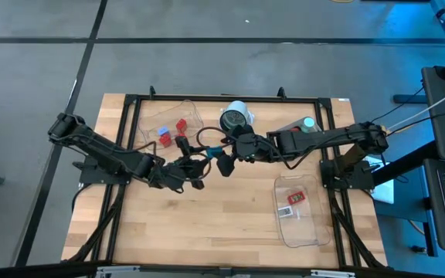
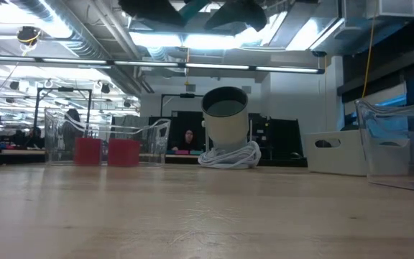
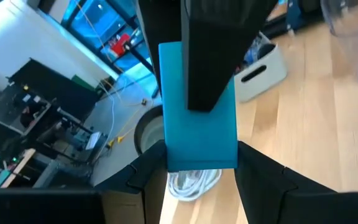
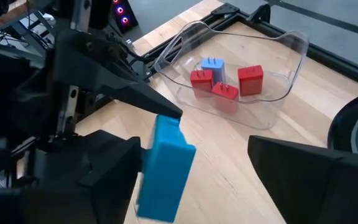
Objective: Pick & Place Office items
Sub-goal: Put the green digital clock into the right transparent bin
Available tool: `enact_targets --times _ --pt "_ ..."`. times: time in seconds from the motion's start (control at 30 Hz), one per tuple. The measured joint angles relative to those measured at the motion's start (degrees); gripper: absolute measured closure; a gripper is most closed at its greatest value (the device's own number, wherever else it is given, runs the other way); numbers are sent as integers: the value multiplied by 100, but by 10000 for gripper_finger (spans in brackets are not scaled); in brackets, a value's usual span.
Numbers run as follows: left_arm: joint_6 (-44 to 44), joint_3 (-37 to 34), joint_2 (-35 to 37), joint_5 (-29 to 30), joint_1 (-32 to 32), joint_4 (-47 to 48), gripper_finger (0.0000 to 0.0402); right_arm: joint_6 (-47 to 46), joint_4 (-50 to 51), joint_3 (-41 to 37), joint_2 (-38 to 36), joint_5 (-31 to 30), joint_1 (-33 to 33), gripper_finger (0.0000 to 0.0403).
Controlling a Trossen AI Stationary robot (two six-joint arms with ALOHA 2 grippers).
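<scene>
blue block (image 4: 165,169): up off the table, about level with the near edge of the clear tray (image 4: 291,62), between the two arms
left gripper (image 1: 201,171): clamped on the blue block, fingers closed on its two flat sides, so it's the one actually carrying it
right gripper (image 4: 191,180): fingers spread wide either side of the block, not pinching it as far as I can see; one finger sits right against the block's edge, can't tell if it really touches
clear tray: holds three red blocks (image 4: 251,79) and a smaller bluish one (image 4: 213,68), each with little prongs on top, all bunched in the middle
second tray (image 1: 297,210): well away from the first, on the right arm's side, with a red-framed tag (image 1: 297,198) inside
writing: the tag has some print on it but honestly way too small to read; no brand visible anywhere else
white cup (image 2: 226,119): just beside the clear tray, with a coiled white cable (image 2: 230,156) at its foot
hard to see: low view cuts both grippers off at the top edge, just dark shapes and a bit of teal
</scene>
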State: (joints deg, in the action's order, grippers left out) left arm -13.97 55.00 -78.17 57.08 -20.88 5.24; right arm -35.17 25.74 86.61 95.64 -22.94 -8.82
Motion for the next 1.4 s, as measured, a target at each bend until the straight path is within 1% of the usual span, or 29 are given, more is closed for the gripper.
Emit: enact_targets --times 0.1,0.23,0.53,0.7,0.83,1.0,1.2,1.4 --pt "-82 0 0 -26 0 -109 247 -42 0 0 0 -2 0 119" --pt "-34 0 0 -24 2 -44 245 -59 -2 0 0 -2 0 155" --pt "-16 0 -7 -32 79 -33 244 -79 -24 0 -2 7 -4 268" --pt "-35 0 -9 -66 156 -35 244 -395 -76 11 -9 7 -1 325" --pt "-53 0 -9 -131 221 -42 234 -453 -70 11 -9 4 0 330" --pt "80 0 -5 -206 225 -123 210 -290 116 -2 -9 -37 -2 321" --pt "139 4 0 -173 159 -127 180 -269 115 -2 -4 -56 6 341" --pt "136 3 91 -146 0 -133 145 -257 273 -2 -4 -29 31 334"
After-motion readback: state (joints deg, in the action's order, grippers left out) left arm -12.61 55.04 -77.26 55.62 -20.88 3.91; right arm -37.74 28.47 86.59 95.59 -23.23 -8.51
